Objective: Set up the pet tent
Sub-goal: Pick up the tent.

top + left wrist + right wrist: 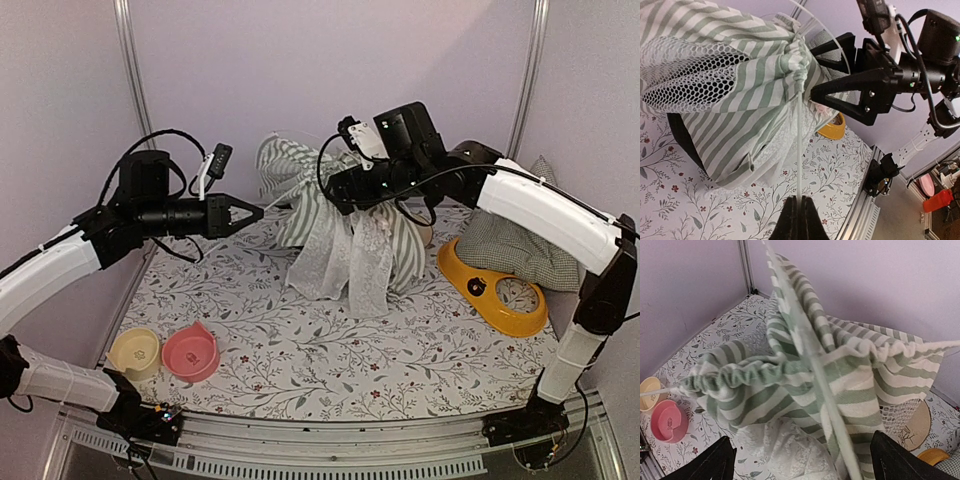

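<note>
Nearest the rail, a pale yellow bowl [135, 352] and a pink bowl [190, 352] sit side by side at the front left of the flower-printed desk [400, 350], well apart from the work; farther in, the left gripper [250, 213] is pinched together on a thin white pole [799, 150] that runs from its fingertips to the knotted crown of the pet tent [340, 240]; the tent sits toward the back of the desk, mid-frame, its green-and-white stripes bunched in a loose heap, the lace curtain [335, 265] hanging down the front and the mesh window [685, 75] crumpled to one side; by the look of it the job is under half done: the fabric is drawn up at the top, but the poles are not yet splayed, no wall is taut and the tent has no shape of its own; spreading the frame and standing it up are probably what is left; over the crown, the right gripper [802, 437] has its jaws spread wide, one finger either side of the striped fabric and a pole, gripping nothing; whether a finger brushes the cloth cannot be told; beyond, to the right, a yellow feeding dish [490, 290] lies against a checked cushion [515, 245].
</note>
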You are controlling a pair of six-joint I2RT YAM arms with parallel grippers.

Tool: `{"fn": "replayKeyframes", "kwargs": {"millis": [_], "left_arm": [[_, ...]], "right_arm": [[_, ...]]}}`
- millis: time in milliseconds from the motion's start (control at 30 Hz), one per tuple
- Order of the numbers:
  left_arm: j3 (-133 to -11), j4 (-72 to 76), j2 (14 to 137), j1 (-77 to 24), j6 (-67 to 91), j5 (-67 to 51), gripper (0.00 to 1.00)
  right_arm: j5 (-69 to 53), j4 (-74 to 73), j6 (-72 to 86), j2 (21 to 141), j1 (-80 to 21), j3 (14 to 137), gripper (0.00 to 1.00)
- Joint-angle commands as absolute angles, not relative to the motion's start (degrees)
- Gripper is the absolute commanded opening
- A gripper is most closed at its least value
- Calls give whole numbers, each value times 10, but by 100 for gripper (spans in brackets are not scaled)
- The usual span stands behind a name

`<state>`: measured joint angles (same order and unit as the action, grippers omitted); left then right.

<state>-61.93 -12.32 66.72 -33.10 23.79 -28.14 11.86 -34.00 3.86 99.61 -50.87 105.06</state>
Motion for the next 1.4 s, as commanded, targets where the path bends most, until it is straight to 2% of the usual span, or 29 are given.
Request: {"fn": "replayKeyframes", "kwargs": {"millis": [0, 100, 300, 367, 433, 467, 500, 533, 567, 600, 800, 967, 1067, 1100, 1200, 1367], "left_arm": [[-646, -140, 682, -335, 232, -268, 0], [-653, -132, 694, -336, 236, -281, 0], [-666, -103, 715, -340, 251, -308, 0], [-669, -105, 719, -341, 247, -311, 0], [-671, -106, 723, -341, 243, -317, 0], [-672, -108, 725, -341, 240, -319, 0], [-672, -110, 727, -341, 239, -319, 0], [-673, -113, 727, -341, 236, -317, 0], [-673, -115, 728, -340, 234, -314, 0], [-674, -118, 727, -340, 231, -310, 0], [-694, -149, 715, -338, 208, -270, 0], [-709, -168, 713, -330, 202, -247, 1], [-726, -183, 705, -330, 190, -223, 37], [-729, -181, 696, -330, 185, -221, 42], [-747, -182, 665, -330, 166, -203, 51], [-769, -178, 589, -330, 122, -128, 57]], "right_arm": [[81, -349, 46, 996, -462, 1039, 96], [61, -329, 41, 1002, -468, 1047, 94], [205, -306, 33, 1034, -467, 1042, 94], [198, -273, 37, 1019, -452, 1018, 92], [171, -233, 30, 1005, -443, 993, 79], [167, -225, 25, 1005, -443, 992, 69], [163, -225, 19, 1008, -443, 998, 54], [163, -226, 16, 1012, -444, 1005, 33], [167, -231, 12, 1016, -443, 1014, 6], [171, -240, 10, 1022, -442, 1023, 0], [151, -281, 9, 1031, -428, 1065, 0], [76, -301, 6, 1018, -418, 1079, 0], [97, -329, 8, 1021, -414, 1093, 0], [110, -340, 10, 1024, -411, 1099, 0], [149, -367, 17, 1038, -404, 1112, 0], [195, -388, 22, 1062, -404, 1129, 0]]}}
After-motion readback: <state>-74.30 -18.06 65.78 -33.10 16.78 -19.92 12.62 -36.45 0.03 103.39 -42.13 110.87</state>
